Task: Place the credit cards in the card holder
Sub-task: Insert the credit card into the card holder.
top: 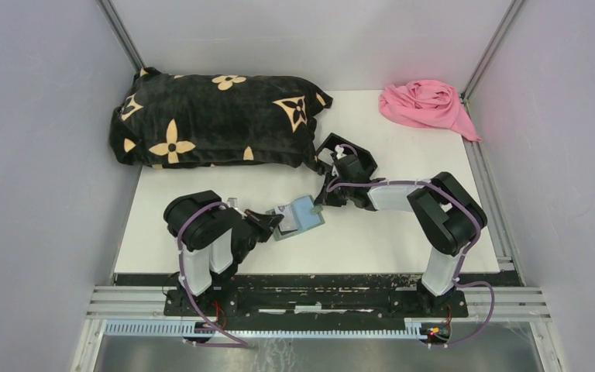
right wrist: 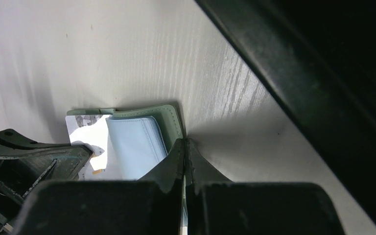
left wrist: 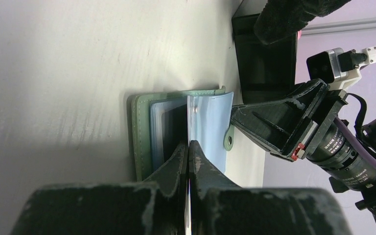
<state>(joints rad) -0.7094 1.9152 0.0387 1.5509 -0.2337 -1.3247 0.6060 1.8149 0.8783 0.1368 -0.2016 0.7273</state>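
The sage-green card holder (top: 304,217) lies open on the white table between both grippers, its pale blue sleeves (left wrist: 210,117) showing. My left gripper (left wrist: 188,144) is shut on a thin credit card (right wrist: 84,128), seen edge-on, whose far end sits between the sleeves. In the top view this gripper (top: 277,222) is at the holder's left side. My right gripper (right wrist: 184,142) is shut on the edge of the holder's green cover (right wrist: 169,120). It reaches in from the right (top: 324,203). Another credit card is visible in the black box.
A black open-topped box (top: 350,159) stands just behind the right gripper, and its wall (right wrist: 293,83) runs close beside it. A black flowered pillow (top: 217,120) fills the back left. A pink cloth (top: 426,105) lies at the back right.
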